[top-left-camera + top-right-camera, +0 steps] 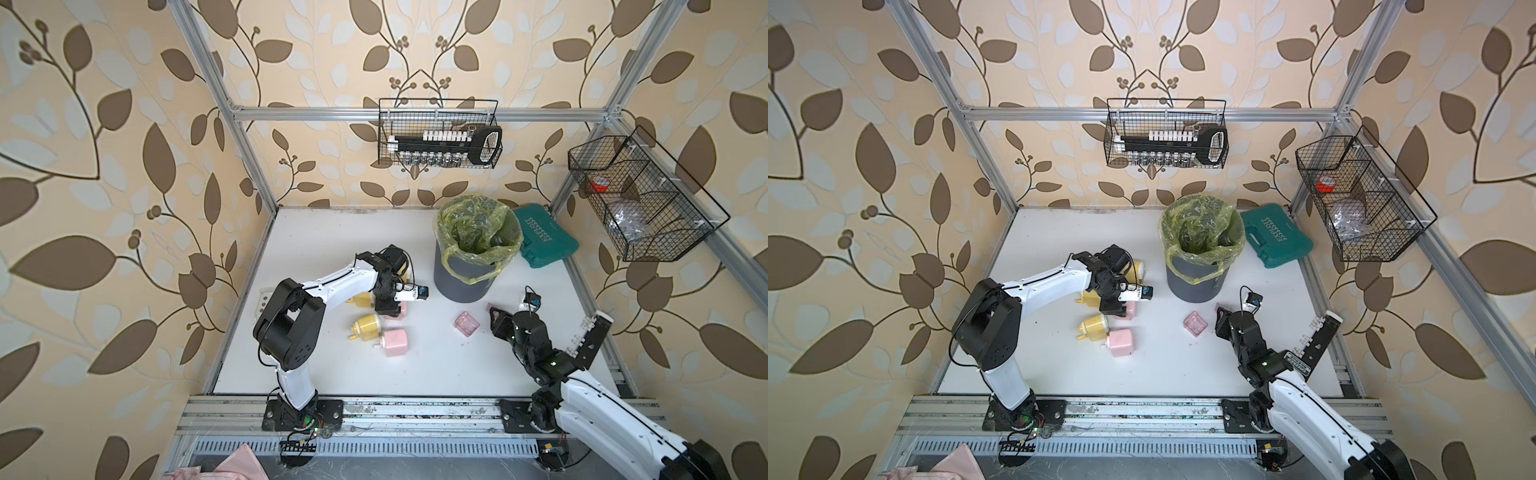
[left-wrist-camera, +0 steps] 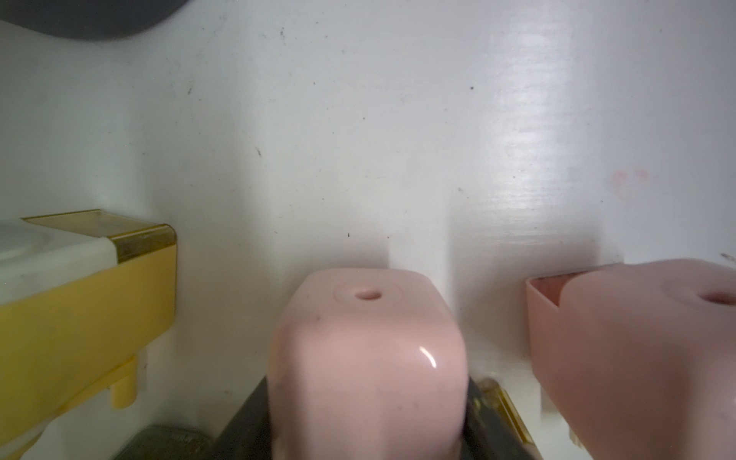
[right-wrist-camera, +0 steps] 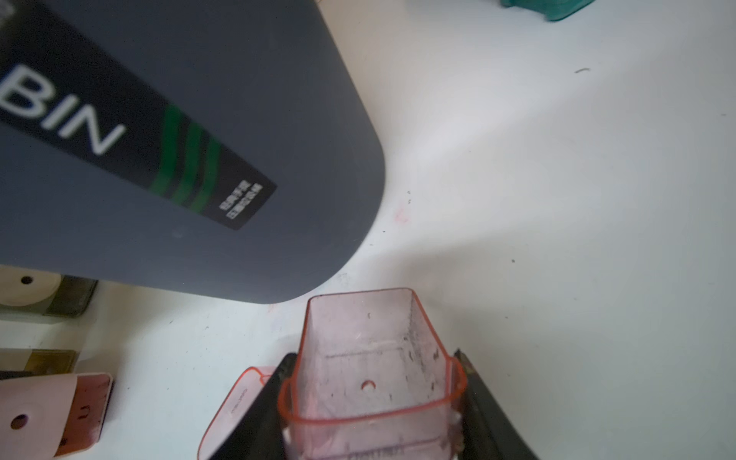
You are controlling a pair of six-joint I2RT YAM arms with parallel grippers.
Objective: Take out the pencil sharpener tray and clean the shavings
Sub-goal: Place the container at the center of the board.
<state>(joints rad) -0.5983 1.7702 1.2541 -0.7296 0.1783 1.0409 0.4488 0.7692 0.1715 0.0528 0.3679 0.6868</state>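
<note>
The right pincer (image 3: 372, 358) is pinching the tray (image 3: 358, 326) across its two long walls. The tray's long axis is running straight out along the pincer's reach, with the open side facing the wrist camera. The tray is sitting low, just beside the foot of the bin (image 3: 179, 199) and apart from its wall. The bin is lying ahead and to the left of this pincer, and its rim is standing well above the tray. In both top views the right arm is the nearer one to the bin. Judgement: any tipping move is depending on lifting the tray over that rim first.

Containers:
- **Tray:** it is holding no heap. Only dark specks of shavings (image 3: 433, 353) are clinging to its walls, so it is probably near clean.
- **Bin:** it is wearing a yellow-green bag (image 1: 478, 232). Its contents are too dark to identify.
- **Second tray** (image 1: 467, 324): it is lying on the bench (image 1: 415, 374), near the right pincer.

The left pincer (image 2: 366, 430) is clamping a pink sharpener (image 2: 366, 350) low over the bench.
</note>
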